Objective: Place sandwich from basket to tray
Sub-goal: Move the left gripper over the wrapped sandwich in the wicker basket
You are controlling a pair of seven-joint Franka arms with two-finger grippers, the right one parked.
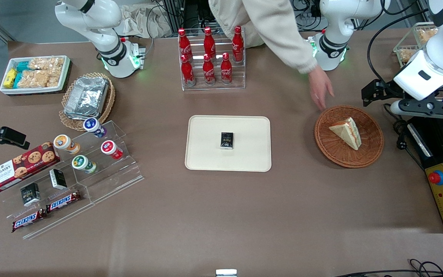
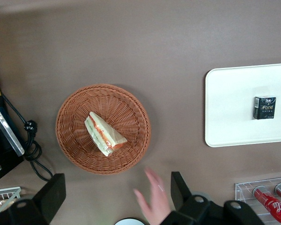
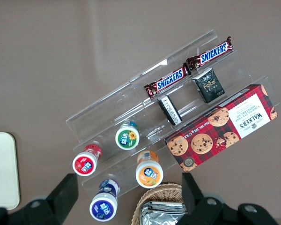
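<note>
Front and wrist views of a brown surface [image 1: 244, 215] set with snacks. The triangular white-bread sandwich [image 1: 347, 132] with orange-red and green filling lies inside the round reddish-brown woven wicker basket [image 1: 333, 152], toward the working arm's end of the surface; in the left wrist view the same sandwich [image 2: 104, 134] rests near the middle of the basket [image 2: 75, 140], filling edge turned upward. The flat rectangular cream-coloured plastic tray [image 1: 206, 154] sits at the middle of the surface, well apart from the basket, and carries a small black carton [image 1: 227, 140] near its centre.

The left arm's hand [image 2: 116, 192] hangs high above the surface, over the basket's edge that lies farther from the front camera; its two black fingers [image 2: 50, 193] stand wide apart and hold nothing. In the front view that hand [image 1: 377, 94] shows beside the basket, toward the working arm's end.

A person's bare hand [image 1: 320, 89], reaching from a cream sleeve [image 1: 279, 30], hovers just beside the basket rim, farther from the front camera than the sandwich.

A clear rack of red cola bottles [image 1: 210, 57] stands farther from the front camera than the tray. Toward the parked arm's end lie a clear stepped stand [image 1: 110, 169] with small round tubs [image 1: 84, 164], two Snickers bars [image 1: 63, 201], a red tartan biscuit box [image 1: 21, 166], a paler wicker basket holding foil trays [image 1: 87, 97] and a white box of snack packets [image 1: 36, 73].
</note>
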